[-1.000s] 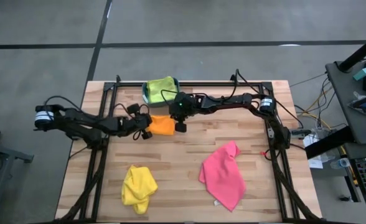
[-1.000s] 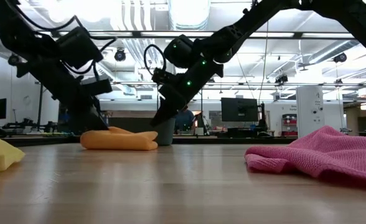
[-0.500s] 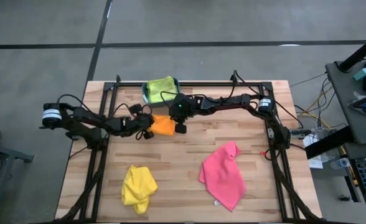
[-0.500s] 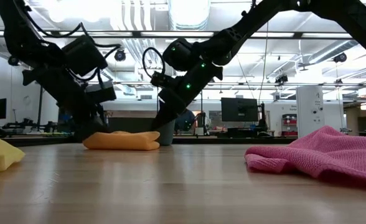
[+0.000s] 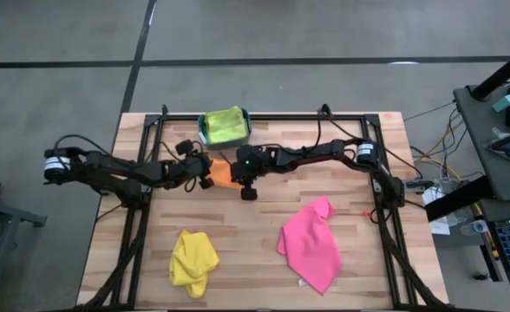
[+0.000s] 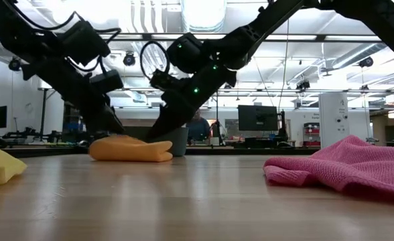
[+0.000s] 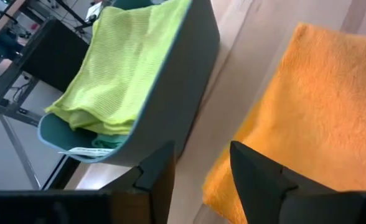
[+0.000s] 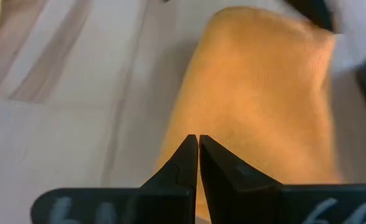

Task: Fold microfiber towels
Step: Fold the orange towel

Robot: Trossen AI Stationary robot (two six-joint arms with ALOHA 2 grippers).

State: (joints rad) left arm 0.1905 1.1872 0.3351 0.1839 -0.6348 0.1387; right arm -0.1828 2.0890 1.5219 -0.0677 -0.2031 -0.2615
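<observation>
On the wooden worktop (image 5: 264, 260), made of pale planks, five soft cloths lie. Near the middle, a bit toward 12 o'clock, sits the orange towel (image 5: 222, 172), folded into a thick, fuzzy pad with rounded edges. The left gripper (image 7: 198, 168) is at its 9 o'clock side, with its dark fingers a little apart and nothing between them. The right gripper (image 8: 198, 152) is at the towel's 3 o'clock side, pinched shut just over the orange fuzz, not holding it.

At 12 o'clock stands a smooth teal bin (image 5: 203, 130) with curved walls. A lime towel (image 5: 224, 124) with fine ribs is draped over its top, and a mint towel (image 7: 108, 140) peeks out under it.

At 7 o'clock the yellow towel (image 5: 192, 259) lies crumpled in a lump. At 5 o'clock the pink towel (image 5: 311, 245) lies loose and wrinkled, with one corner pointing up toward 12 o'clock.
</observation>
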